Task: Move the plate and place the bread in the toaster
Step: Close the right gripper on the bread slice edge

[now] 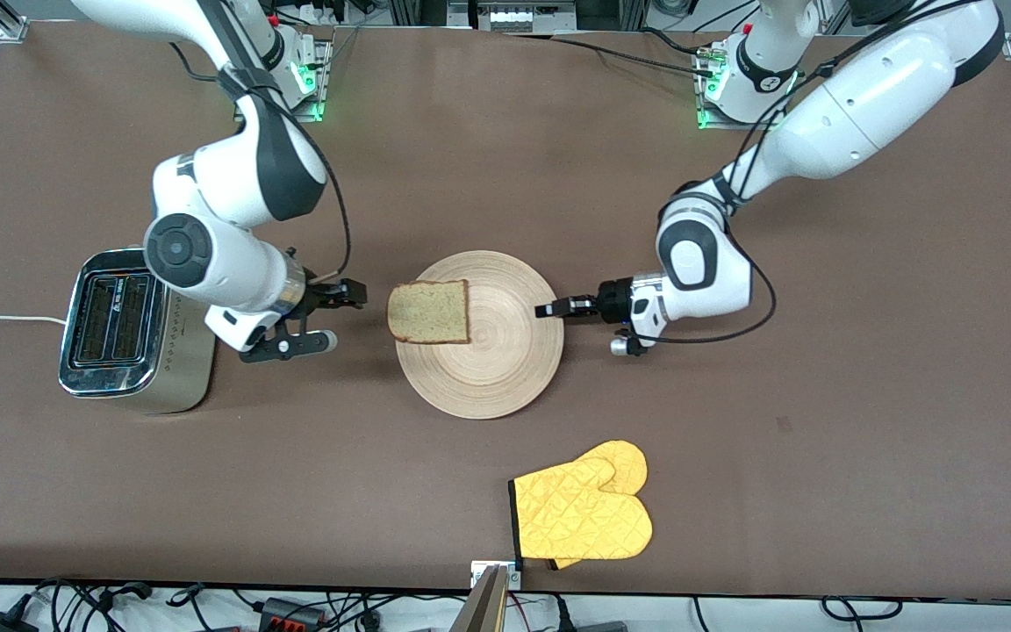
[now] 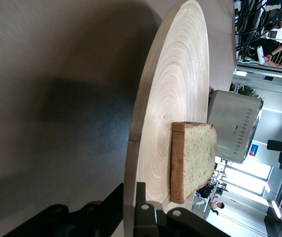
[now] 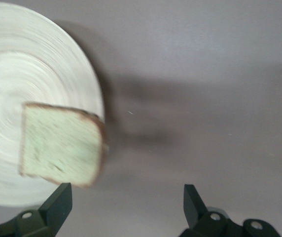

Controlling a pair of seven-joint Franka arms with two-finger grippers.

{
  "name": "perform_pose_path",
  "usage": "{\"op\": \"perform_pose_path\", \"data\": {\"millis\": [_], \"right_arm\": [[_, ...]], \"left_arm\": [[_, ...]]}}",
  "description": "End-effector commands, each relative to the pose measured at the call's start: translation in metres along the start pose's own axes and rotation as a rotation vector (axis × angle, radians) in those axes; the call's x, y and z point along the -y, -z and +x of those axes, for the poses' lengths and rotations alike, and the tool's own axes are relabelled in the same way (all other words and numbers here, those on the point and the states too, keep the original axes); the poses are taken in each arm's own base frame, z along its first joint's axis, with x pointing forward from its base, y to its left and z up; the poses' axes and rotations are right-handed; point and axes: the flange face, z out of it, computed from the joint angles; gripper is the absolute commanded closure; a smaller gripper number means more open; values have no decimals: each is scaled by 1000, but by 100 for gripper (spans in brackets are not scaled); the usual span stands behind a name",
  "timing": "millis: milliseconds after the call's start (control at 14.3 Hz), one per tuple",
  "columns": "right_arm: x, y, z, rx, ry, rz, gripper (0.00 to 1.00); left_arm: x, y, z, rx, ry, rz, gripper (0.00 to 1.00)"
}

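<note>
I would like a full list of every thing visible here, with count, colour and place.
plate: one, light wood, mid-table, its rim gripped.
bread: one slice, light brown, on the plate's edge toward the right arm's end.
toaster: one, silver, at the right arm's end.
oven mitts: two stacked, yellow, nearer the front camera than the plate.
left gripper: black, shut on the plate's rim.
right gripper: black, open, between toaster and bread.

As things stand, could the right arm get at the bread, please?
Probably yes: the right gripper is open beside the bread, which overhangs the plate rim on that side, with only bare table between them.
</note>
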Motion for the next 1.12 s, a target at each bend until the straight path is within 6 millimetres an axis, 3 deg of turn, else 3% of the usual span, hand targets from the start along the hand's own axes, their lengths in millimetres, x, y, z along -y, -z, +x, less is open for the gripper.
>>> {"op": "perform_pose_path", "data": {"millis": [0,418,488,836,1046], "right_arm": [[13,-25,7,-10,-30,11,0],[0,-45,8,21,-57,2,0],[-3,-46,8,25,-69,3,0],[-8,-62,7,51,-121,30,0],[-8,-81,8,86,-148,64,0]], "left_arm": [[-15,-7,-6,-18,-77,-36,100],[-14,-17,-13,-47,-99,22,97],[-13,-17,-13,-46,-98,22,89],[-9,-14,-10,-54,-90,26,69],[-1,11,11,-94,-85,30,64]]}}
